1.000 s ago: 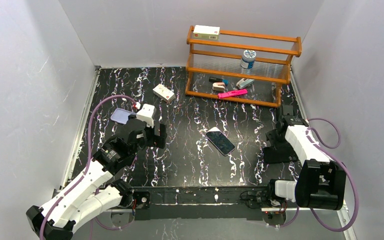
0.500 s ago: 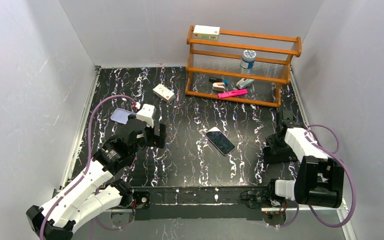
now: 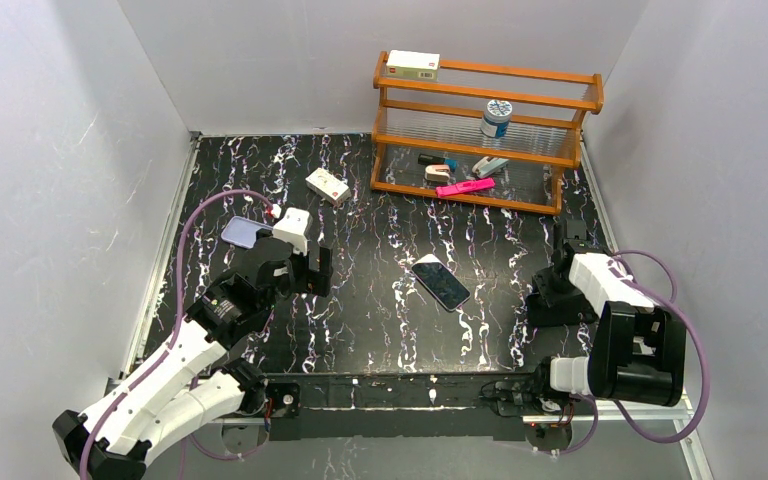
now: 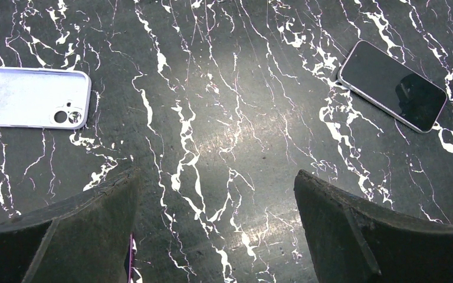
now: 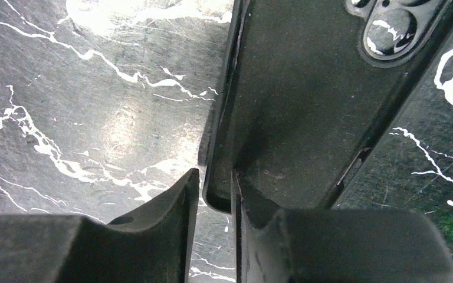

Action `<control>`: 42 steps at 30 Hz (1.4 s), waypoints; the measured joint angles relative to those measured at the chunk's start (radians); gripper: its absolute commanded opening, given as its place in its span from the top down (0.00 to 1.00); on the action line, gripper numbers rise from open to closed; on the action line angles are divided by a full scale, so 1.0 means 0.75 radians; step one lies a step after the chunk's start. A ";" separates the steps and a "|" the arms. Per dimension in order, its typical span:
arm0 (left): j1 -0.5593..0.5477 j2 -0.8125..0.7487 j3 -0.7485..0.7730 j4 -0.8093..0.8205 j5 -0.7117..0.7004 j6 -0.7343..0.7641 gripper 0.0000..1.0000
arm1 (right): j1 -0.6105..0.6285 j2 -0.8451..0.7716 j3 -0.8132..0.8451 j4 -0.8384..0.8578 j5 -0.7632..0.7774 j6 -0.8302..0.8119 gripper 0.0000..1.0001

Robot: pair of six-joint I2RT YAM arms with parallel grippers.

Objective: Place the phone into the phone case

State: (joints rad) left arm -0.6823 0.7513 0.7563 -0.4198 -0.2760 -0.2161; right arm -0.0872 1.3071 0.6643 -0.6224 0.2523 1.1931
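There was the phone (image 3: 441, 283), flat and screen-up near the middle of the black, white-veined surface (image 3: 380, 330), lying on a diagonal with nothing touching it; the left wrist camera had it off at the upper right, pale rim clear all round. Over on the left lay the phone case (image 4: 32, 97), flat as well, its camera cutout at the end nearer the phone, well apart from it, with bare surface between. And right over that stretch were the left fingers (image 4: 65, 236), spread wide, holding nothing, touching neither case nor phone. From above, the case just peeked out beside the left arm's white wrist. Across at the right edge of the surface, well away from the phone, the right fingers (image 5: 141, 242) were drawn close together, one outside and one inside the raised rim of a black case (image 5: 307, 106) at its corner; whether they truly pinched that rim, the view did not settle. At the far side stood a wooden rack (image 3: 488, 150) with a white box (image 3: 412, 65) on top, a bottle (image 3: 496, 118) on its middle shelf and a pink item (image 3: 465, 187) at the bottom. A small white box (image 3: 327, 185) lay on the surface just left of the rack.
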 measured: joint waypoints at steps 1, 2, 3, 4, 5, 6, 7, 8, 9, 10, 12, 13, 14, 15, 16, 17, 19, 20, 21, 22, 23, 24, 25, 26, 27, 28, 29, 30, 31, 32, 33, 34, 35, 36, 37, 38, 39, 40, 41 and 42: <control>-0.001 0.001 0.000 -0.001 -0.002 0.000 0.02 | -0.002 0.004 0.001 -0.002 -0.001 0.000 0.68; -0.001 0.001 0.000 -0.001 -0.004 0.000 0.02 | -0.004 0.006 0.003 -0.005 -0.003 0.000 0.70; 0.000 0.001 0.000 -0.001 -0.008 0.000 0.02 | -0.005 0.006 0.003 -0.007 -0.004 0.000 0.74; 0.000 0.001 0.000 -0.001 -0.011 0.000 0.02 | -0.005 0.006 0.003 -0.010 -0.006 -0.001 0.80; 0.000 -0.001 0.000 -0.001 -0.016 0.000 0.02 | -0.006 0.006 0.003 -0.010 -0.007 -0.003 0.85; -0.001 -0.002 0.000 -0.003 -0.023 0.000 0.02 | -0.006 0.006 0.003 -0.001 -0.013 0.001 0.91; 0.000 -0.005 0.000 -0.005 -0.031 0.000 0.02 | -0.006 0.009 0.003 0.011 -0.017 -0.003 0.96; 0.000 -0.010 0.000 -0.006 -0.038 0.000 0.02 | -0.006 0.010 0.003 0.018 -0.020 -0.008 0.99; 0.000 -0.015 0.000 -0.008 -0.044 0.000 0.02 | -0.006 0.010 0.003 0.023 -0.021 -0.011 0.99; 0.000 -0.020 0.000 -0.009 -0.051 0.000 0.02 | -0.006 0.008 0.002 0.030 -0.027 -0.022 0.99; 0.000 -0.031 0.000 -0.009 -0.064 -0.001 0.02 | -0.006 -0.003 0.001 0.032 -0.034 -0.057 0.99; 0.000 -0.032 0.000 -0.009 -0.067 -0.001 0.02 | -0.006 -0.014 0.001 0.032 -0.038 -0.071 0.99; 0.000 -0.032 0.000 -0.009 -0.071 -0.002 0.02 | -0.006 -0.035 0.000 0.032 -0.050 -0.099 0.99; 0.000 -0.030 0.000 -0.010 -0.074 -0.004 0.02 | -0.006 -0.064 0.000 0.036 -0.069 -0.129 0.99; 0.000 -0.026 0.000 -0.010 -0.076 -0.006 0.02 | -0.006 -0.100 0.000 0.043 -0.092 -0.160 0.99; 0.000 -0.021 0.000 -0.010 -0.077 -0.010 0.02 | -0.006 -0.124 0.001 0.049 -0.108 -0.179 0.99; -0.001 0.004 0.000 -0.010 -0.079 -0.026 0.02 | -0.004 -0.171 0.001 0.067 -0.158 -0.238 0.99; 0.000 0.021 0.000 -0.011 -0.079 -0.039 0.02 | 0.001 -0.191 0.001 0.075 -0.184 -0.267 0.99; 0.000 0.043 0.000 -0.015 -0.078 -0.052 0.02 | 0.009 -0.210 0.001 0.082 -0.209 -0.293 0.99; 0.000 0.066 0.000 -0.021 -0.078 -0.071 0.02 | 0.018 -0.229 0.001 0.091 -0.237 -0.323 0.99; 0.000 0.089 0.001 -0.031 -0.078 -0.095 0.02 | 0.032 -0.247 0.001 0.102 -0.270 -0.351 0.99; 0.000 0.109 0.001 -0.042 -0.078 -0.121 0.02 | 0.053 -0.266 0.001 0.119 -0.309 -0.384 0.99; 0.000 0.129 0.001 -0.051 -0.075 -0.147 0.02 | 0.083 -0.279 0.002 0.135 -0.348 -0.414 0.99; 0.000 0.153 0.002 -0.061 -0.065 -0.178 0.02 | 0.128 -0.285 0.008 0.146 -0.386 -0.446 0.99; 0.000 0.166 0.002 -0.065 -0.058 -0.192 0.02 | 0.167 -0.285 0.016 0.152 -0.417 -0.466 0.99; 0.000 0.197 0.007 -0.074 -0.038 -0.224 0.02 | 0.226 -0.283 0.026 0.161 -0.441 -0.494 0.99; 0.000 0.220 0.010 -0.075 -0.024 -0.243 0.02 | 0.293 -0.283 0.037 0.175 -0.468 -0.522 0.99; 0.002 0.255 0.016 -0.079 -0.001 -0.269 0.02 | 0.367 -0.283 0.045 0.193 -0.493 -0.549 0.99; 0.007 0.285 0.022 -0.081 0.020 -0.290 0.02 | 0.441 -0.285 0.053 0.220 -0.525 -0.573 0.99; 0.011 0.306 0.028 -0.087 0.038 -0.306 0.02 | 0.507 -0.287 0.056 0.250 -0.554 -0.593 0.99; 0.021 0.327 0.038 -0.097 0.060 -0.320 0.02 | 0.559 -0.292 0.057 0.277 -0.576 -0.609 0.99; 0.041 0.341 0.051 -0.111 0.084 -0.335 0.02 | 0.634 -0.299 0.057 0.314 -0.606 -0.631 0.99; 0.061 0.345 0.064 -0.123 0.102 -0.344 0.02 | 0.677 -0.303 0.057 0.340 -0.628 -0.645 0.99; 0.090 0.346 0.081 -0.136 0.120 -0.352 0.02 | 0.735 -0.306 0.057 0.374 -0.650 -0.664 0.99; 0.131 0.344 0.110 -0.151 0.145 -0.360 0.02 | 0.784 -0.306 0.057 0.408 -0.671 -0.684 0.99; 0.158 0.342 0.129 -0.153 0.155 -0.363 0.02 | 0.828 -0.302 0.058 0.433 -0.687 -0.701 0.99; 0.186 0.338 0.150 -0.154 0.170 -0.366 0.02 | 0.873 -0.293 0.063 0.453 -0.700 -0.725 0.99; 0.210 0.331 0.166 -0.155 0.174 -0.367 0.02 | 0.927 -0.274 0.071 0.478 -0.710 -0.751 0.99; 0.226 0.321 0.177 -0.154 0.175 -0.367 0.02 | 0.977 -0.249 0.082 0.496 -0.717 -0.776 0.99; 0.233 0.311 0.181 -0.154 0.174 -0.368 0.02 | 1.027 -0.222 0.091 0.518 -0.721 -0.799 0.99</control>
State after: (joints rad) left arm -0.5072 0.9844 0.8917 -0.5350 -0.1452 -0.4919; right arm 0.6830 1.1408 0.7326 -0.2340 -0.2886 0.5938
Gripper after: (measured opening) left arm 0.981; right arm 0.031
